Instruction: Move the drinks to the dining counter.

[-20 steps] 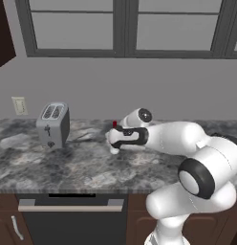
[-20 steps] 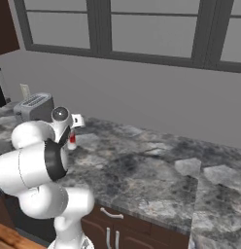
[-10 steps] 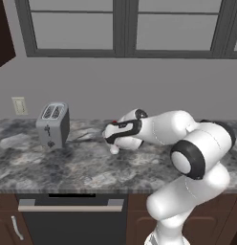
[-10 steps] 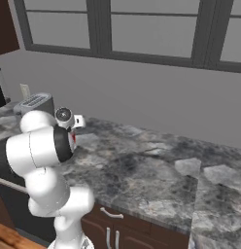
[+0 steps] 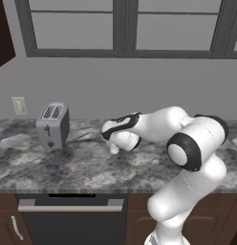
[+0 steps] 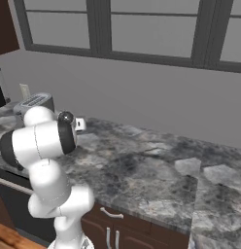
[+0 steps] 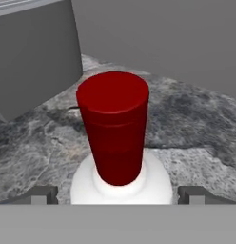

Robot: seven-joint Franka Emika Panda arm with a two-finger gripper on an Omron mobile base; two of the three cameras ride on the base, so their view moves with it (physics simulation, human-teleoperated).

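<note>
Here the gripper [image 7: 118,196], jaws spread wide, flanks the red-capped bottle [image 7: 118,143]; its lower body is cut off, nothing gripped.

Light is even and soft, fairly bright, with no glare. The toaster [image 5: 52,125] throws a faint shadow on the marbled worktop [image 5: 68,165]. All pictures look slightly soft and rendered; the close red cap [image 7: 114,125] shows smooth shading, edges undistorted.
</note>
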